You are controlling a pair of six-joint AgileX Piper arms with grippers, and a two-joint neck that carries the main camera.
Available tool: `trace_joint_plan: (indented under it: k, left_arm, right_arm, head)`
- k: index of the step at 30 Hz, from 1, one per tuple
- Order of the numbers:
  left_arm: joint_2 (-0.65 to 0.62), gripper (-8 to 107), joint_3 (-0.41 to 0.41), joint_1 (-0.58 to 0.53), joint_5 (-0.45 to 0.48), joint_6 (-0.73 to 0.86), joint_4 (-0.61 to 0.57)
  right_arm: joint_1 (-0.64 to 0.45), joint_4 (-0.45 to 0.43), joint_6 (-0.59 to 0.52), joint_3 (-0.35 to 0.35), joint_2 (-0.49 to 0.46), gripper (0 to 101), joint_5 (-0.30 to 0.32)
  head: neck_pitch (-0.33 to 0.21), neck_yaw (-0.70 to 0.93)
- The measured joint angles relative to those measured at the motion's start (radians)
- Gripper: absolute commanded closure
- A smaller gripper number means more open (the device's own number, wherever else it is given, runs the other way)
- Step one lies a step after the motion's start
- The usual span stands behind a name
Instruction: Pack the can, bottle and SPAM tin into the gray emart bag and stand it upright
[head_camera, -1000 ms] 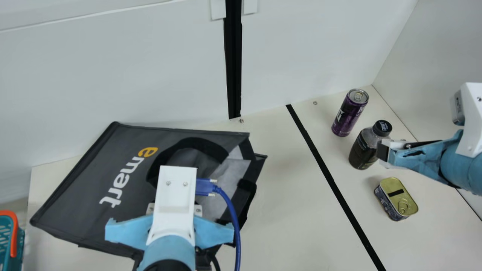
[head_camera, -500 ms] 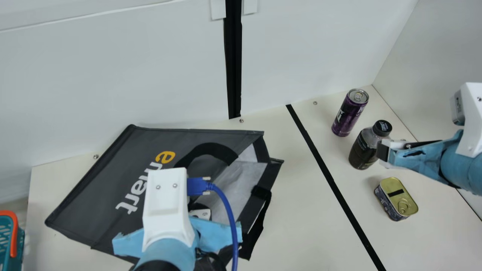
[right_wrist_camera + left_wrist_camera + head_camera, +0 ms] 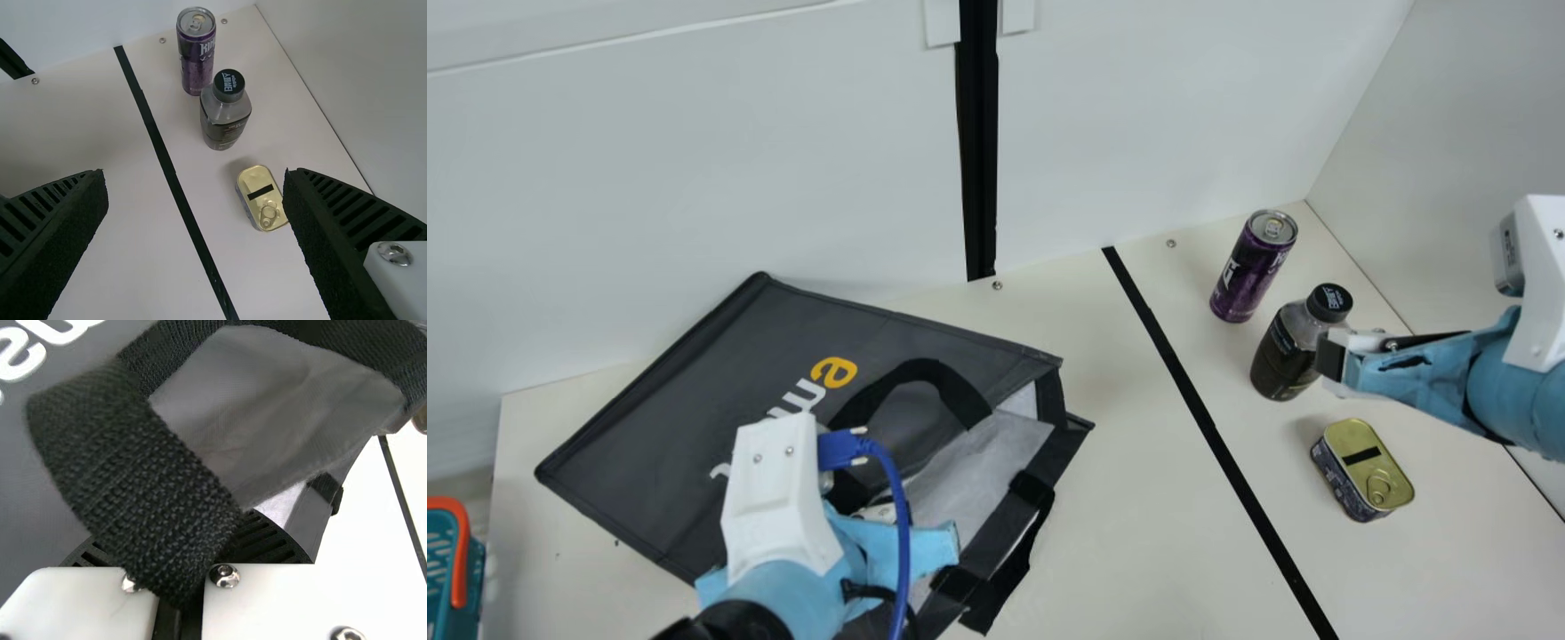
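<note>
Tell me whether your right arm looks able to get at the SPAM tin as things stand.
Probably yes: the right claw is open and empty, and the SPAM tin sits lid up and uncovered. The bottle stands near, but bare table separates the two.

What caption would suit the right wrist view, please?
Beyond the open right gripper, a purple can, a dark-capped bottle and a gold-topped tin share one side of a black strip.

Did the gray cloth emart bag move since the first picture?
Yes, in the main view the bag shifted right, its left corner now farther from the teal and orange basket.
</note>
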Motion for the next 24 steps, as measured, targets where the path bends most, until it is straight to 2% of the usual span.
trace_joint_plan:
  k: [9, 24]
  left_arm:
    - [-0.023, 107, 0.083, 0.099, -0.122, 0.097, -0.126]
    - [-0.042, 107, 0.141, 0.225, -0.256, 0.271, -0.330]
  right_arm:
    - [0.000, 0.000, 0.000, 0.000, 0.000, 6, 0.000]
    - [0.000, 0.000, 0.000, 0.000, 0.000, 6, 0.000]
  head:
    - [0.002, 0.000]
    - [0.000, 0.000]
